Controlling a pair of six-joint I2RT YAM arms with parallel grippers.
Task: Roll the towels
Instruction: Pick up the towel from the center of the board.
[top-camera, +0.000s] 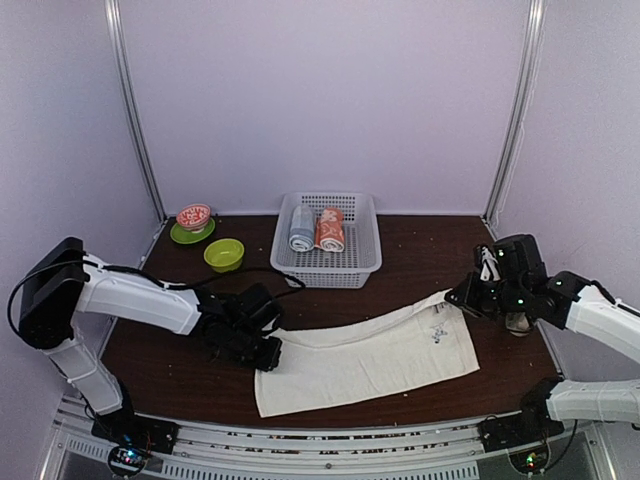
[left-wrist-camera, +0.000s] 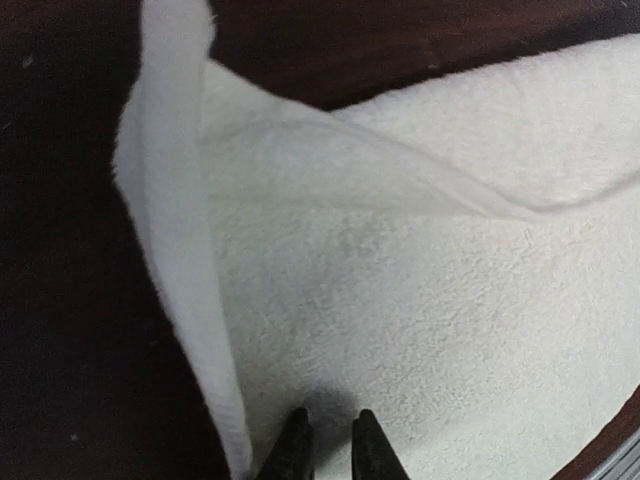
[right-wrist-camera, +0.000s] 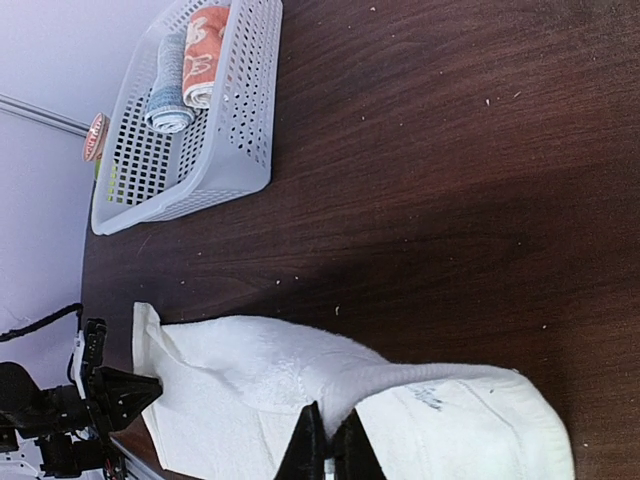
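Observation:
The cream-white towel (top-camera: 370, 360) lies stretched across the front of the table, folded lengthwise. My left gripper (top-camera: 268, 357) sits at its left end. In the left wrist view its jaws (left-wrist-camera: 333, 440) stand narrowly apart, just over the cloth (left-wrist-camera: 420, 300), with the end hem raised on the left. My right gripper (top-camera: 463, 297) is shut on the towel's far right corner and holds it lifted; in the right wrist view a ridge of cloth (right-wrist-camera: 240, 370) runs into the jaws (right-wrist-camera: 330, 445). The salmon-orange towel (top-camera: 330, 230) (right-wrist-camera: 207, 55) lies rolled in the basket.
A white mesh basket (top-camera: 330, 268) (right-wrist-camera: 200, 185) stands at the back centre and also holds a grey-blue rolled towel (top-camera: 301, 228) (right-wrist-camera: 168, 90). A green bowl (top-camera: 224, 254) and a green plate carrying a red-and-white bowl (top-camera: 193, 218) sit at the back left.

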